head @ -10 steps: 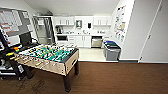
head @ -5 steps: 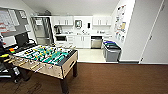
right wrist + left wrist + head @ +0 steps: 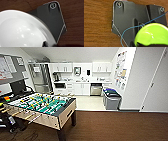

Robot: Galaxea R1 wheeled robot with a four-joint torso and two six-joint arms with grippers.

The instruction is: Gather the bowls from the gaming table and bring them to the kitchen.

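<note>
A glossy lime-green bowl (image 3: 152,35) hangs over the brown floor in the left wrist view, with my left gripper (image 3: 137,44) shut on its rim. In the right wrist view a white bowl (image 3: 21,31) is held the same way above the floor by my right gripper (image 3: 45,44). The kitchen (image 3: 82,87) lies straight ahead in the head view, with white cabinets, a countertop and a steel-fronted dishwasher (image 3: 96,89). The gaming table is in view at the left.
A table-football table (image 3: 45,107) stands close at the left, its corner reaching toward my path. A grey bin with blue and green lids (image 3: 111,100) stands at the right of the kitchen entrance. A white door (image 3: 157,92) is on the right. Brown floor (image 3: 117,127) stretches ahead.
The whole head view has shifted a little: the camera has moved forward, so the table-football table looks larger and lower. Kitchen and bin hold about the same place.
</note>
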